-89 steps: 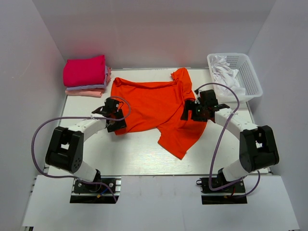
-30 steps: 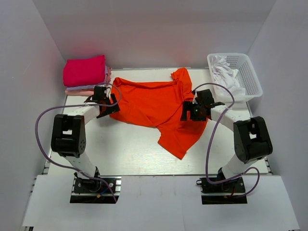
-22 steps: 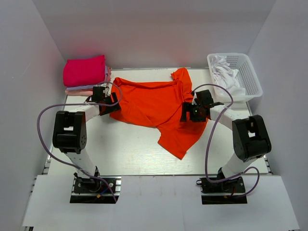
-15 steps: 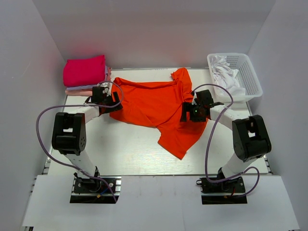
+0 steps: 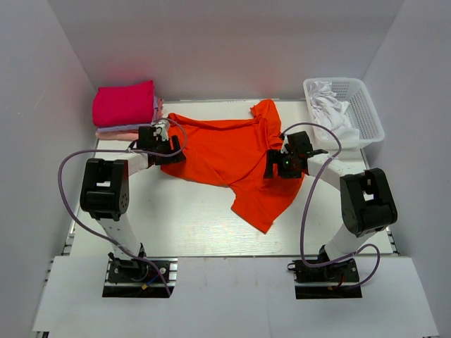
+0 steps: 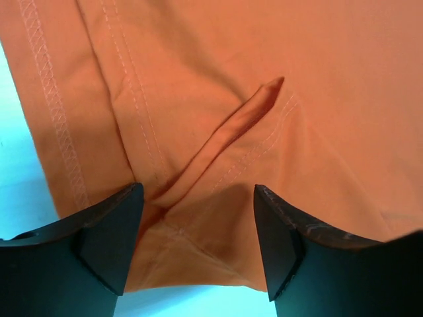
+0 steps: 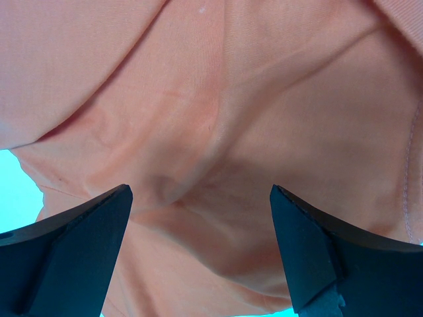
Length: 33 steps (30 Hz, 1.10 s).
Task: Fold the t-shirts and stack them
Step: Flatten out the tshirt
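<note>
We hold the left gripper (image 6: 196, 198) over the left hem corner of the orange shirt (image 5: 232, 158) and the right gripper (image 7: 200, 195) over its right side, both gaping astride cloth with nothing pinched, likely to pull it flat on the table (image 5: 176, 218) for folding.

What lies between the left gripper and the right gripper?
The orange-red t-shirt, spread from the left gripper to the right gripper, as the top view shows.

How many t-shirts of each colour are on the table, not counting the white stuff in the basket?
Orange-red t-shirt: 1
Magenta-pink t-shirt: 1
Lavender t-shirt: 1
Light pink t-shirt: 1
Total: 4
</note>
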Available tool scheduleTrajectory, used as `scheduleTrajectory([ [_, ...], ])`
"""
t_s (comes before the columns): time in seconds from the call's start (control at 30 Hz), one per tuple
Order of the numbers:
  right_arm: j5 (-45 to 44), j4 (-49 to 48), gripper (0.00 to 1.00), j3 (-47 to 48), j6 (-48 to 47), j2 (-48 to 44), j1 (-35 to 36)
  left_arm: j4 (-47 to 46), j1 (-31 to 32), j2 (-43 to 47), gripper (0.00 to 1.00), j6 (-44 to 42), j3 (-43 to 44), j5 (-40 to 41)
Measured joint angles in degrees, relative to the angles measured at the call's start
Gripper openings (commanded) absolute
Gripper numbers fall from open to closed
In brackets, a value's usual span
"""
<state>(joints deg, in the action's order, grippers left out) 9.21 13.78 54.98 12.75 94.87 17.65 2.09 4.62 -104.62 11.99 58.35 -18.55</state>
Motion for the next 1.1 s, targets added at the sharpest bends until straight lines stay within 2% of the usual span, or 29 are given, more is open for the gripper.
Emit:
scheduleTrajectory([
  [0.13,0.00,-0.02,0.90,0.00,-0.17,0.00,0.00,-0.24,0.00,-0.52,0.70,-0.15,0.33,-0.20],
  [0.37,0.31,-0.15,0.90,0.00,-0.66,0.00,0.00,-0.20,-0.07,-0.50,0.70,-0.20,0.33,1.64],
  [0.5,0.48,-0.24,0.90,0.00,-0.94,0.00,-0.02,0.00,-0.22,-0.50,0.53,-0.46,0.31,1.46],
  [0.53,0.59,-0.24,0.90,0.00,-0.98,0.00,-0.02,0.17,-0.22,-0.50,0.33,-0.59,0.28,1.31],
  [0.63,0.90,-0.22,0.90,0.00,-1.01,0.00,0.00,0.74,-0.22,-0.50,0.16,-0.42,0.24,0.81],
  [0.8,1.60,-0.24,0.90,0.00,-1.01,0.00,-0.02,1.99,-0.33,-0.15,0.16,0.33,0.20,0.04],
  [0.83,1.70,-0.22,0.90,0.00,-1.01,0.00,0.00,2.36,-0.35,0.15,0.08,0.55,0.20,0.17],
  [0.87,1.73,-0.22,0.90,0.00,-1.01,0.00,0.00,2.75,-0.35,0.63,0.08,0.94,0.17,0.50],
  [0.93,1.79,-0.24,0.90,0.00,-1.01,0.00,0.00,3.50,-0.33,2.01,0.00,1.22,0.02,1.14],
  [1.1,1.88,-0.24,0.90,0.00,-0.96,0.00,-0.02,5.18,-0.31,5.07,0.00,3.30,-0.13,2.64],
])
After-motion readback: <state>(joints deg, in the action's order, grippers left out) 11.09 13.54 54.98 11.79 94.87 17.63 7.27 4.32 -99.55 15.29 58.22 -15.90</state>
